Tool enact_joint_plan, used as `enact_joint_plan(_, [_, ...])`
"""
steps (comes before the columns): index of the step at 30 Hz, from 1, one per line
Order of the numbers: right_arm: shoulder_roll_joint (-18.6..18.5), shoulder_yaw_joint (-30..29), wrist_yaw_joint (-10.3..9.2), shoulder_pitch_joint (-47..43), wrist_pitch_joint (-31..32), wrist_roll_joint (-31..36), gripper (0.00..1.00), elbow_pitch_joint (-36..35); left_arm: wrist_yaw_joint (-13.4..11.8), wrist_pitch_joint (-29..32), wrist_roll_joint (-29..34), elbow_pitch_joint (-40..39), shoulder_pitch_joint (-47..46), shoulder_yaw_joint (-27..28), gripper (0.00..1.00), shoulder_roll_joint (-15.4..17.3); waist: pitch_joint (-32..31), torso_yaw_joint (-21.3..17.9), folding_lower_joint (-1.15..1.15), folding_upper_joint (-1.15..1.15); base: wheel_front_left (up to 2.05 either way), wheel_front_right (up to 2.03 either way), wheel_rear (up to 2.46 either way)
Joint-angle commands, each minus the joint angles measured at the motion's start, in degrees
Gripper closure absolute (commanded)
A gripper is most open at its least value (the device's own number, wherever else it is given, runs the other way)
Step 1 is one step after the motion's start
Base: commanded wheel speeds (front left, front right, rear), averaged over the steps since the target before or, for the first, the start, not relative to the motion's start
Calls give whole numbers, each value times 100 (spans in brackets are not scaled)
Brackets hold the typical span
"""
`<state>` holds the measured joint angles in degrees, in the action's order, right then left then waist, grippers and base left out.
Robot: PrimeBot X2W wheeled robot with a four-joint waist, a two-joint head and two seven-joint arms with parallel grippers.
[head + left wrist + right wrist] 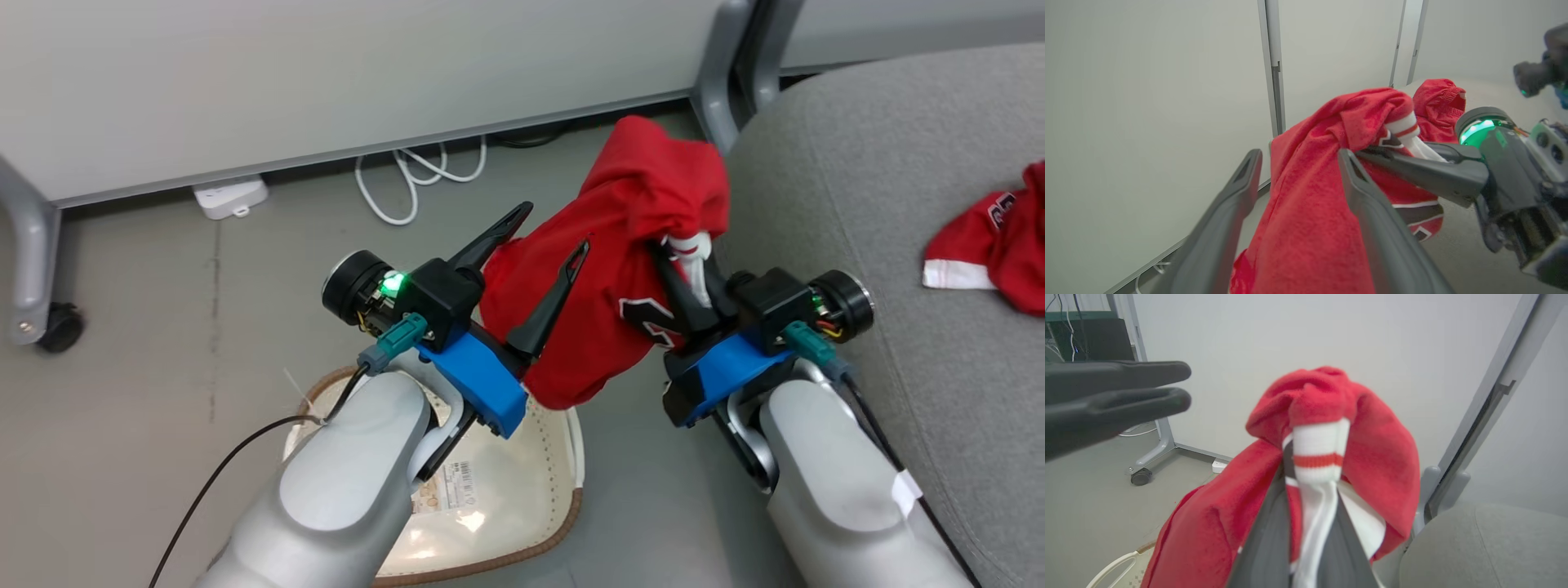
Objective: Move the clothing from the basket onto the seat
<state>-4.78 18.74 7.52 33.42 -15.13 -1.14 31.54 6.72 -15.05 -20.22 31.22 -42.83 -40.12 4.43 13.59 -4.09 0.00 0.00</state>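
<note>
Noted: one red garment (pixel 620 245), fleecy, with a white striped cuff and dark lettering patch, hangs bunched in the air just beside the seat (pixel 857 204). Right gripper (pixel 676 265) clenched on it. Left gripper (pixel 555 227) spread wide, grasping nothing. Right wrist view: cuff (pixel 1318 457) pinched between the fingers. Head view: second garment (pixel 996 237) lying on the seat, basket (pixel 563 523) near it.

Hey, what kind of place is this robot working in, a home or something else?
Likely an office or lab test space, not a home: pale partition panels on grey wheeled legs, a power strip with loose white cable on the hard grey floor, and a grey couch seat.
</note>
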Motion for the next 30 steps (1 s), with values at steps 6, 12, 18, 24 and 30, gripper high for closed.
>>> enact_joint_plan(6, [68,-555,-6,-102,-3,57,100,-271,40,-9,73,0,-139,-191,0,49,289,-536,0,0,0,0,0])
enact_joint_plan(12, [101,-1012,-6,-251,-3,101,100,-570,36,22,104,-42,-189,-366,0,87,446,-984,0,0,0,0,0])
enact_joint_plan(18, [133,-1458,-6,-469,-3,107,100,-867,53,102,141,-136,-225,-604,0,111,645,-1385,0,0,0,0,0])
enact_joint_plan(24, [158,-1779,-6,-686,-3,81,100,-1099,68,187,149,-226,-261,-838,0,140,816,-1660,0,0,0,0,0])
enact_joint_plan(30, [181,-1964,-6,-888,-3,39,100,-1234,73,248,108,-273,-277,-959,0,194,984,-1878,0,0,0,0,0])
